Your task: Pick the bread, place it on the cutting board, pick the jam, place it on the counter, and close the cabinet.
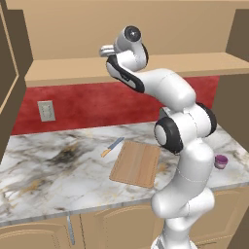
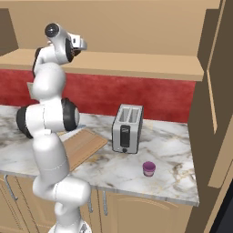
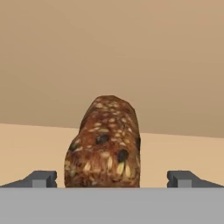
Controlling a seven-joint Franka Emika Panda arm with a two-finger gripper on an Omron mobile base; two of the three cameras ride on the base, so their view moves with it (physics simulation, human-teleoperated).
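The bread (image 3: 105,144), a dark seeded loaf, stands on the tan cabinet shelf (image 3: 26,148) straight ahead of the hand. My gripper (image 3: 111,179) is open, one fingertip on each side of the loaf and apart from it. The arm reaches up, with the gripper (image 1: 104,50) (image 2: 82,44) at the open cabinet's shelf (image 1: 160,65). The cutting board (image 1: 136,163) (image 2: 84,145) lies bare on the marble counter (image 1: 48,170). The purple jam (image 1: 221,161) (image 2: 149,168) stands on the counter to the right.
A silver toaster (image 2: 127,128) stands between board and jam. A knife (image 1: 113,147) lies left of the board. Open cabinet doors (image 1: 7,73) (image 2: 214,91) jut out on both sides. A wall outlet (image 1: 46,111) sits on the red backsplash.
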